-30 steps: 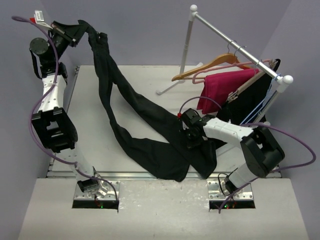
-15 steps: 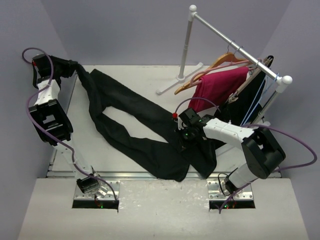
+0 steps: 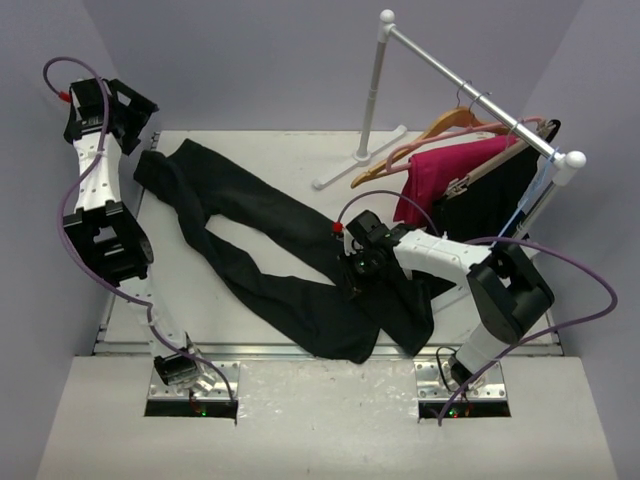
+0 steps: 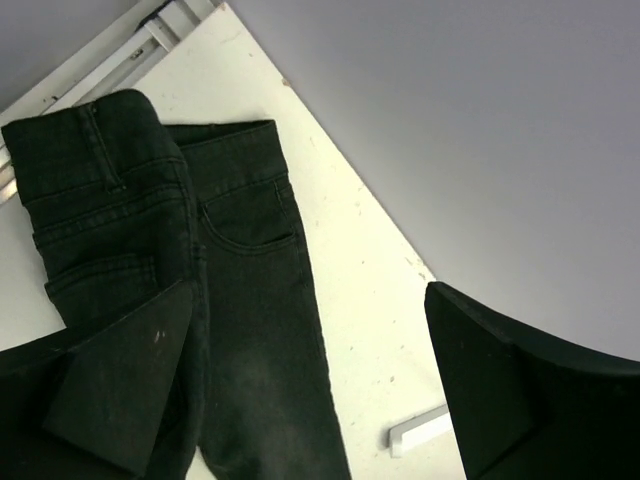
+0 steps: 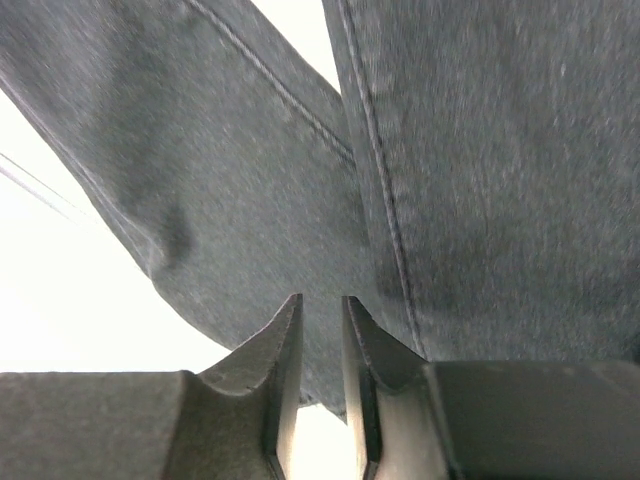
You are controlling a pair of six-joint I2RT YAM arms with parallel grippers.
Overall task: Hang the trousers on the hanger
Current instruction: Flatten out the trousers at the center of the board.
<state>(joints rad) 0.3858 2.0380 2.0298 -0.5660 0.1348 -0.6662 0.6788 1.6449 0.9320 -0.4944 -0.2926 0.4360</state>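
My left arm (image 3: pixel 98 190) rises from its base and reaches far out on the left side, and its jaws are spread fully wide and hold nothing. My right arm (image 3: pixel 445 258) is bent sharply at the elbow and reaches leftward toward the middle, with the wrist turned downward. Its jaws are parted only by a narrow slit, with the two fingers (image 5: pixel 270 380) almost parallel and gripping nothing.
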